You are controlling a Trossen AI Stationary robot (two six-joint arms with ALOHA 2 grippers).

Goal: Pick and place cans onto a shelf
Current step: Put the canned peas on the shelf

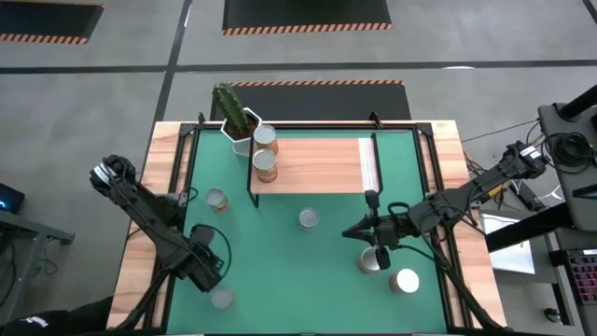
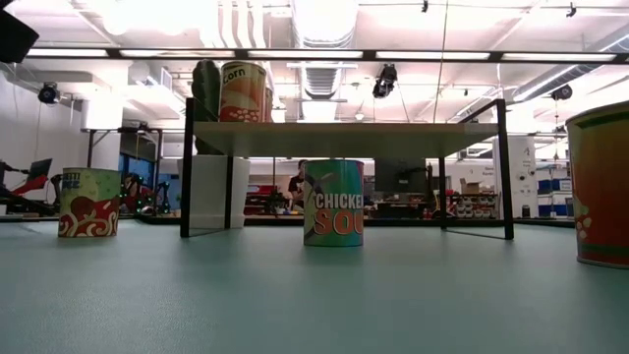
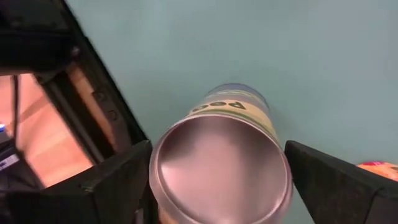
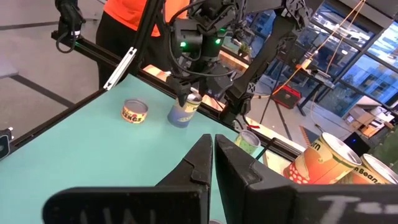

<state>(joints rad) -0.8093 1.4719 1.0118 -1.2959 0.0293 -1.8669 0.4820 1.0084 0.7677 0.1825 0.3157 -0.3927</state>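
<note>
1. Left claw (image 3: 217, 186) grips a can (image 3: 221, 165), one finger on each side, well out from the shelf's (image 1: 317, 163) front left corner.
2. Right claw (image 4: 213, 163) is pinched closed on nothing, just off the shelf's striped end.
3. Two cans (image 1: 265, 152) stand on the shelf's left end; the others dot the green surface (image 1: 280, 261) before it.
</note>
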